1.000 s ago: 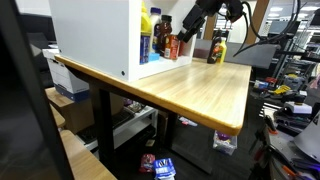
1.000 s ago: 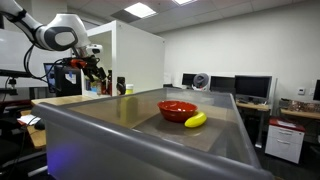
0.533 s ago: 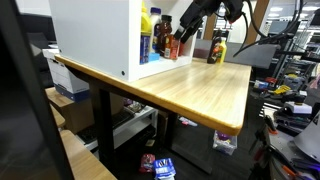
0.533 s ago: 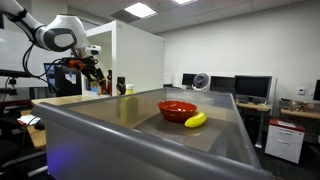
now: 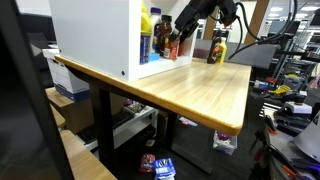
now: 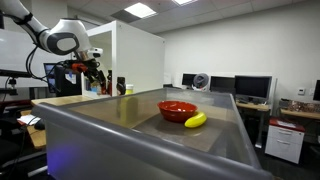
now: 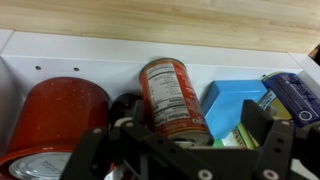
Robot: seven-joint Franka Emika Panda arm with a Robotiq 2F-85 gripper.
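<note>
One can point(image 7: 172, 95) sits beside a red tin point(image 7: 58, 118) in the cabinet point(image 7: 70, 50).

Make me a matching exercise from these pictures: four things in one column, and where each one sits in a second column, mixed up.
Things
1. big red can
2. can with the nutrition label
3. blue box
4. banana

Places
A. beside the red bowl
B. far left of the wrist view
C. right side of the wrist view
D. straight ahead of the open gripper, in the middle of the wrist view

Pairs: 1-B, 2-D, 3-C, 4-A
</note>
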